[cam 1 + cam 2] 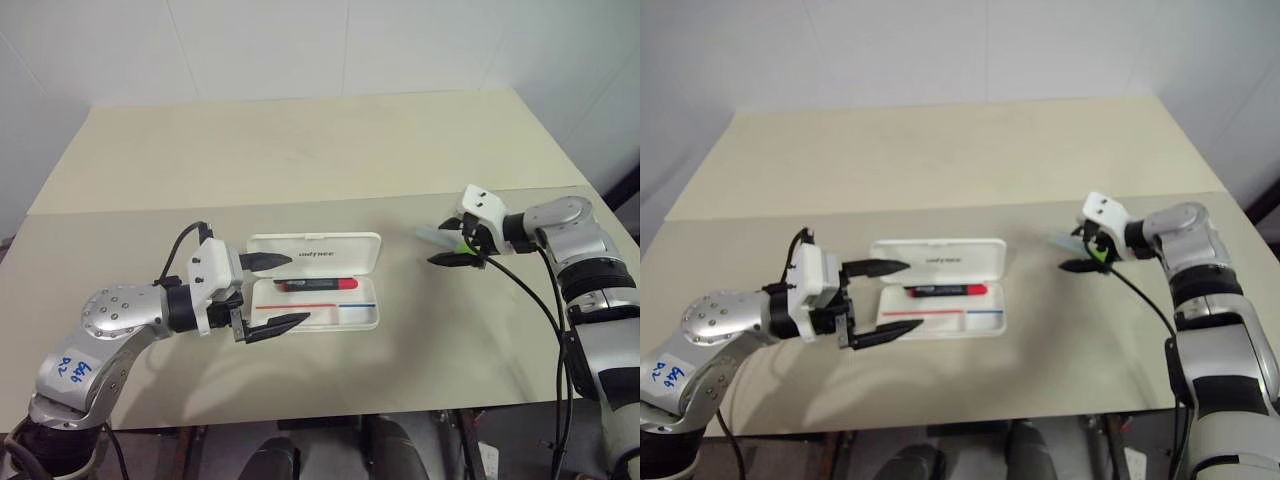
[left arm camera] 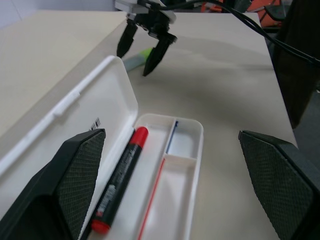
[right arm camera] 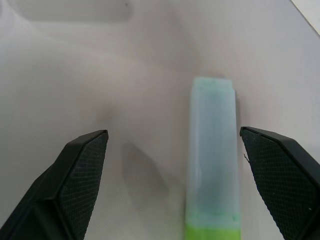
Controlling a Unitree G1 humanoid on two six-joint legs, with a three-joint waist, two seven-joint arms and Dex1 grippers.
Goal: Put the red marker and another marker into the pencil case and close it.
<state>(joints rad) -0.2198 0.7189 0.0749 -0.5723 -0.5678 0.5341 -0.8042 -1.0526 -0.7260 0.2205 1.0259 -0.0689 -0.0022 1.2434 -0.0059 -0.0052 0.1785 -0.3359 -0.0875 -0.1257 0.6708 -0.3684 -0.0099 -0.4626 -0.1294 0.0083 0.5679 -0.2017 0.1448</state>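
Marker, pale green, lies on tabletop between wide-spread fingers of right end effector, off-centre, long axis along its reach; nearer arm. Red marker already inside open pencil case. Left end effector wide, empty, at case's 9 o'clock.

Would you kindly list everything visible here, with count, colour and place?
Table: one, beige, under everything.
Pencil case: one, white, open, mid-table, lid folded back.
Red marker: one, black with red cap, lying inside the case.
Green marker: one, pale mint with a bright green end, on the table right of the case.
Left gripper: one, black, open, at the case's left end.
Right gripper: one, black, open, over the green marker.
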